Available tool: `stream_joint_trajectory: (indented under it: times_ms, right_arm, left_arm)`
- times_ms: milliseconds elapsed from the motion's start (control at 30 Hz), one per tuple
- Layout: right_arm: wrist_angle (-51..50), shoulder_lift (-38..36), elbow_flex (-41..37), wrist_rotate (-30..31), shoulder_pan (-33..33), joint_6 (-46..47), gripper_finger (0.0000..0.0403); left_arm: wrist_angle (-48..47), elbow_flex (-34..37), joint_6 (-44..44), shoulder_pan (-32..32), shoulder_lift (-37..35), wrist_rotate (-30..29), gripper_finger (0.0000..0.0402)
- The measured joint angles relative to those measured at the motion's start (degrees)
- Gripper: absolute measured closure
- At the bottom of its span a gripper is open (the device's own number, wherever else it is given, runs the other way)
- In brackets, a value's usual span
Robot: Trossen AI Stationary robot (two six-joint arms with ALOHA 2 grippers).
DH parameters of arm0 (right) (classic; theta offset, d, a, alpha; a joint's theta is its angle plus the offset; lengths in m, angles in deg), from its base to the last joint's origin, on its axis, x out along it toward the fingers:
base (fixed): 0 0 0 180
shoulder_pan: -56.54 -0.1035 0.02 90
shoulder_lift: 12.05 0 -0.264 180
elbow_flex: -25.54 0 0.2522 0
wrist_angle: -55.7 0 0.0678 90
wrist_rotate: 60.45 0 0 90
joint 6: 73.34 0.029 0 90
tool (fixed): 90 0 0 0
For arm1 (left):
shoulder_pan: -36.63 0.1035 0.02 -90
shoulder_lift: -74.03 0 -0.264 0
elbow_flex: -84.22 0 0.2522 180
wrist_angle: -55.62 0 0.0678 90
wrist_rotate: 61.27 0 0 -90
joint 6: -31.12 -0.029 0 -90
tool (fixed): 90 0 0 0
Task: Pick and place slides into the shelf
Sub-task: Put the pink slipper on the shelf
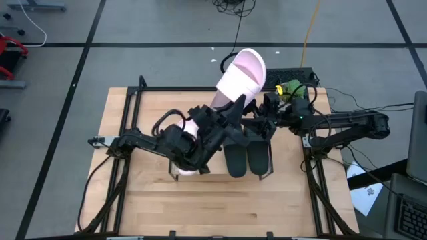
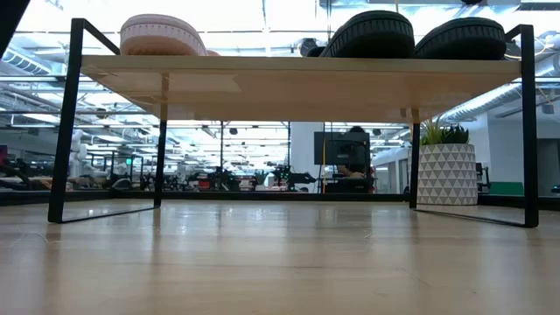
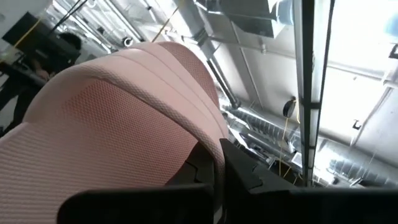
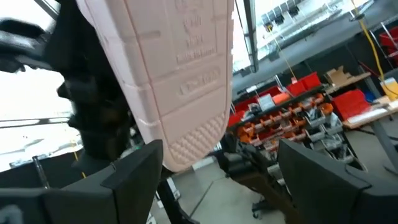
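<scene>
My left gripper point(image 1: 232, 110) is shut on a pale pink slide point(image 1: 241, 75) and holds it up above the shelf's far side. The other pink slide point(image 2: 162, 35) lies sole-down on the shelf's point(image 2: 289, 83) board, at its left end, partly under my left arm point(image 1: 190, 143). The two black slides point(image 1: 237, 157) point(image 1: 259, 155) lie side by side on the board's right half point(image 2: 367, 35) point(image 2: 459, 39). My right gripper point(image 1: 268, 113) is open, just right of the raised slide. In the right wrist view its fingers point(image 4: 134, 177) stand below the slide's ribbed sole point(image 4: 186, 74). My left gripper holds the raised pink slide at the end nearest the shelf, by the broad strap point(image 3: 155, 93). A dark finger point(image 3: 239, 174) shows against the strap's edge; the other finger is hidden behind the slide. The slide is lifted clear and slants up and away toward the far edge.
A black box with a green object point(image 1: 291, 89) sits at the table's far right corner, behind my right arm. Cables run off the far edge point(image 1: 230, 63). The near half of the table point(image 1: 213, 207) lies in front of the shelf. A patterned plant pot point(image 2: 446, 171) stands beyond.
</scene>
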Motion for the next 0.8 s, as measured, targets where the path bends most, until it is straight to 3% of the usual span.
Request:
stream_joint_trajectory:
  times_ms: [100, 367, 800]
  right_arm:
    - [-0.13, 0.76, 0.71, 0.0, -0.02, -0.85, 0.01]
    - [-0.7, 0.63, 0.98, 0.09, -0.43, -3.66, 0.0101]
    - [-3.06, 0.63, 0.98, -0.04, -0.42, -4.64, 0.0101]
  left_arm:
    - [-3.7, 0.02, 3.29, 0.7, 0.0, -1.0, 0.0401]
    - [-8.71, 0.07, 3.11, 0.55, 0.02, -10.84, 0.0401]
    - [-19.61, 0.07, 10.47, 0.86, 0.02, -14.19, 0.0401]
